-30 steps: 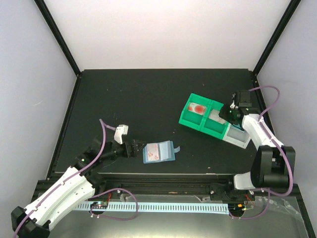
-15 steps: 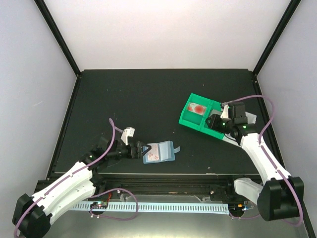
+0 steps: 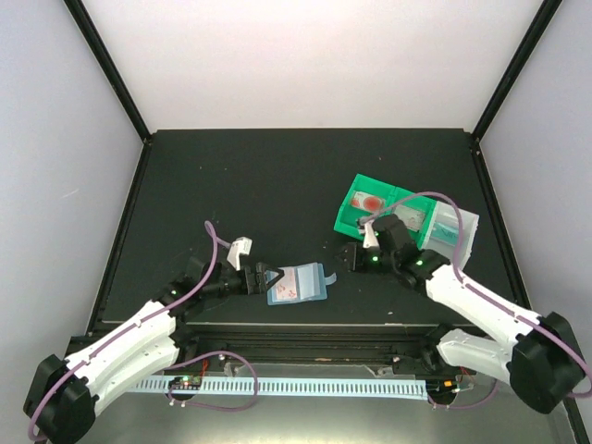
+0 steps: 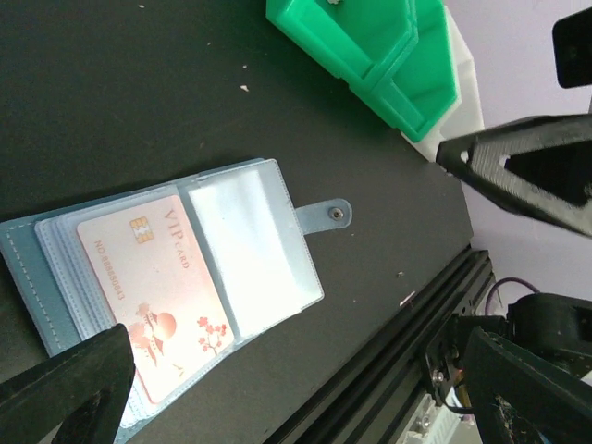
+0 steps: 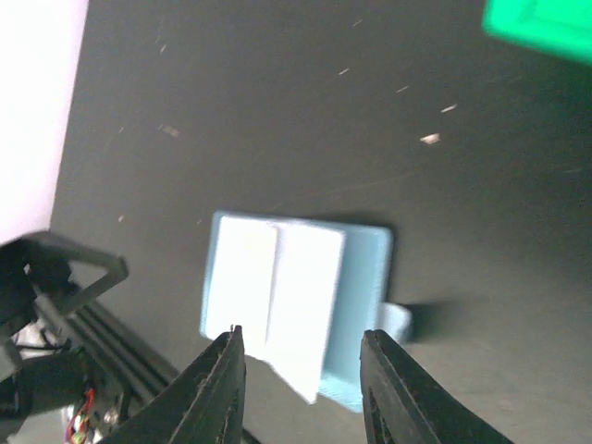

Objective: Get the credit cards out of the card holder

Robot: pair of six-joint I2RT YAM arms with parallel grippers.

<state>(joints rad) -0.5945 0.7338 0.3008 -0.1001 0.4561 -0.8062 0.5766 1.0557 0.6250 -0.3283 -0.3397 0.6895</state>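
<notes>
Left pincer [image 3: 264, 279]: you had it spread wide and empty, low over the worktop [image 3: 231, 185].
Right pincer [image 5: 301, 340]: you had its fingers partly apart with nothing between them, hovering clear of the holder.
Card holder [image 4: 245, 245]: it lay open and flat right at your left pincer's tips, and ahead of your right pincer, apart from it.
Credit card [image 4: 153, 291]: whitish-pink, in the panel nearest your left pincer.
Green bins [image 3: 375, 217]: near your right pincer, off to one side.

You have one card holder [image 3: 311, 281], one VIP card [image 4: 153, 294] showing inside it, one red-marked card [image 3: 369, 202] in one green bin [image 3: 345, 220], one clear bin [image 3: 460, 232], and two claws, the left claw [image 3: 265, 277] and the right claw [image 5: 301, 335].
</notes>
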